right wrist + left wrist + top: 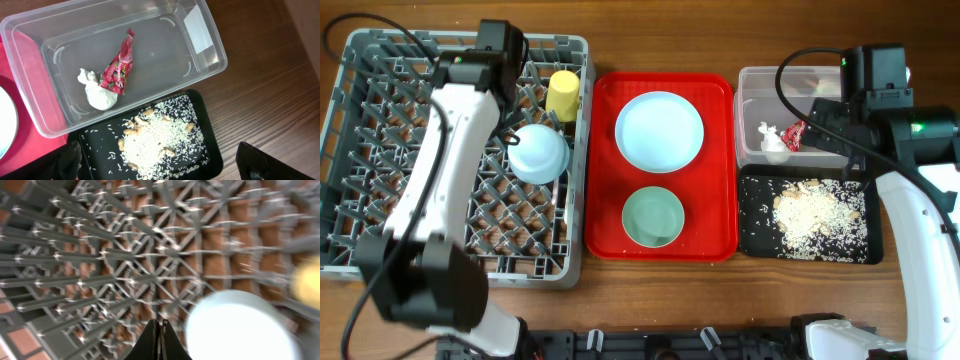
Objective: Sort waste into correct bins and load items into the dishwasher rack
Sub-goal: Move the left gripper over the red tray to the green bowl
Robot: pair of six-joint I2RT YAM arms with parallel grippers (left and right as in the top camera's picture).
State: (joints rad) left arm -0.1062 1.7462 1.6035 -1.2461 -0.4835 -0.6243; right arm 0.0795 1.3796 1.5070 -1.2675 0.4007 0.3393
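From overhead, the dishwasher rack point(550, 262) fills the left of the frame. A light blue bowl point(539, 152) sits upside down among its pegs, and a yellow cup point(563, 94) stands near its upper right corner. The left gripper point(515, 100) hangs over the rack just upper left of the bowl. In the middle, a red tray point(605, 200) carries the light blue plate point(659, 131) above the pale green bowl point(653, 216). At right, the clear tub point(760, 85) sits above the black tray point(755, 240), and the right gripper point(835, 130) hovers over their shared edge.

The left wrist view is blurred. The left gripper's fingers point(156, 342) are clenched together at the bottom centre, holding nothing, above the rack's pegs point(100, 255). The bowl point(240, 327) is at lower right, and the yellow smear point(307, 282) at the right edge is probably the cup.

In the right wrist view, the right gripper's fingertips point(67, 160) sit at the two bottom corners, spread wide and empty. The red wrapper point(119, 70) and the white tissue point(97, 92) lie touching inside the tub point(30, 30). Rice scraps point(155, 142) are heaped in the black tray point(210, 155) below.
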